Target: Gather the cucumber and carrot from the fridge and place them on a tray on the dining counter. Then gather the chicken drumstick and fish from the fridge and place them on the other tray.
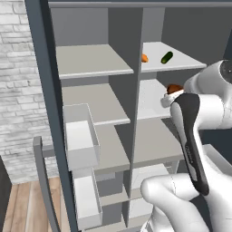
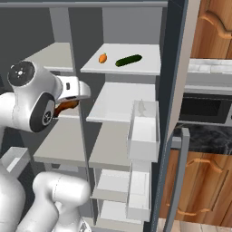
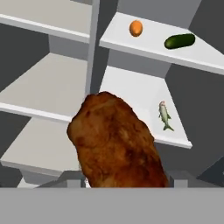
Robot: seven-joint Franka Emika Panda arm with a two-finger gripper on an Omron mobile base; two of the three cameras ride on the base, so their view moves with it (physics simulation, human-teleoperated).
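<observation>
My gripper point(image 3: 126, 179) is shut on the brown chicken drumstick point(image 3: 116, 140), held in front of the open fridge; the drumstick point(image 1: 174, 89) pokes out beside the white hand, and it shows as drumstick point(image 2: 67, 107) under the wrist. The orange carrot point(image 3: 136, 28) and the dark green cucumber point(image 3: 179, 41) lie side by side on the top right shelf, seen too as carrot point(image 1: 144, 58), cucumber point(image 1: 166, 57), carrot point(image 2: 103, 58) and cucumber point(image 2: 128, 60). A small fish point(image 3: 164, 116) lies on the shelf below them. The trays and dining counter are out of view.
A vertical divider point(image 1: 135, 90) splits the fridge into left and right shelf stacks. White door bins point(image 1: 80, 138) hang on the open left door, more bins point(image 2: 142, 131) on the right door. A microwave point(image 2: 204, 111) and wooden cabinets point(image 2: 213, 27) stand to the right, a brick wall point(image 1: 18, 81) to the left.
</observation>
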